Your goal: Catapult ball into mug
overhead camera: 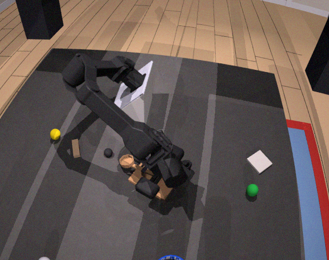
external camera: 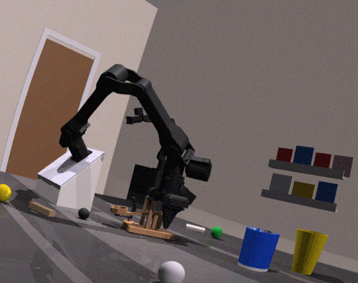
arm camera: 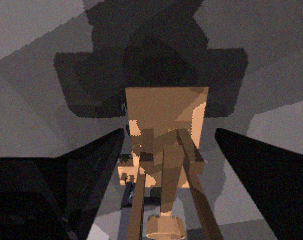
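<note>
The wooden catapult point(overhead camera: 164, 192) point(external camera: 148, 232) point(arm camera: 166, 107) stands on the dark table, its throwing arm lowered. Its round cup point(overhead camera: 126, 161) point(external camera: 118, 210) point(arm camera: 166, 229) looks empty. My gripper point(arm camera: 169, 132) is open and empty, low over the catapult, with its fingers on either side of the base and uprights. No contact can be made out. The blue mug point(overhead camera: 171, 257) point(external camera: 258, 249) stands upright at the front. A yellow ball point(overhead camera: 55, 134) point(external camera: 3, 193), a black ball point(overhead camera: 108, 153) point(external camera: 84, 213), a green ball point(overhead camera: 252, 190) point(external camera: 216, 232) and a white ball point(overhead camera: 44, 258) point(external camera: 171, 272) lie on the table.
A yellow cup point(external camera: 308, 252) stands beside the blue mug. A wooden block point(overhead camera: 76, 148) point(external camera: 41, 209) lies between the yellow and black balls. A flat white block point(overhead camera: 259, 161) point(external camera: 195, 227) lies near the green ball. My arm's white stand point(external camera: 75, 187) is behind the black ball.
</note>
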You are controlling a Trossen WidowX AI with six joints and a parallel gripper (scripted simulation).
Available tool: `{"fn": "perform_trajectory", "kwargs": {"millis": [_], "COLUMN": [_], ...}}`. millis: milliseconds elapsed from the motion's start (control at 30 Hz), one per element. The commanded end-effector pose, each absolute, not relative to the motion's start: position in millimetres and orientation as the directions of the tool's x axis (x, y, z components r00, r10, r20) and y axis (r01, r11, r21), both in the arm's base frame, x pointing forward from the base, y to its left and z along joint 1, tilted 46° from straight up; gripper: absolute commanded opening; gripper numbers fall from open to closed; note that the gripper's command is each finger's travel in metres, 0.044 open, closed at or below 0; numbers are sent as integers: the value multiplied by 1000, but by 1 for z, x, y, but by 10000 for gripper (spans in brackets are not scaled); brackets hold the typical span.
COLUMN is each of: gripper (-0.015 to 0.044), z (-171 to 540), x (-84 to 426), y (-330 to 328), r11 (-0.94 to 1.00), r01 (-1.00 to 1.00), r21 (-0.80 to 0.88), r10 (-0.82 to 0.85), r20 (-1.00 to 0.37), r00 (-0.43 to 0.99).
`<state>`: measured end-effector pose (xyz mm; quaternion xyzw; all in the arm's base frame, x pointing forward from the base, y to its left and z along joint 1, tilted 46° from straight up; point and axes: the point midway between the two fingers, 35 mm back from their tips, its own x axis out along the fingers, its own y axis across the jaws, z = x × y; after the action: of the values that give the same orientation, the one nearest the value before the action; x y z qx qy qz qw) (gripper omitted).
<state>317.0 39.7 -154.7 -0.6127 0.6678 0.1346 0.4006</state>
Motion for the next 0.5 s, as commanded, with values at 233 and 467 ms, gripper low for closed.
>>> {"fn": "perform_trajectory", "kwargs": {"millis": [233, 467], "gripper": [230, 125], "z": [-155, -155], "x": [317, 317], "y": [40, 40], "r11": [213, 213], "r01": [-926, -926], "r21": [-311, -311], "r10": [-711, -711], "r20": [-700, -700], "r00": [72, 72]}}
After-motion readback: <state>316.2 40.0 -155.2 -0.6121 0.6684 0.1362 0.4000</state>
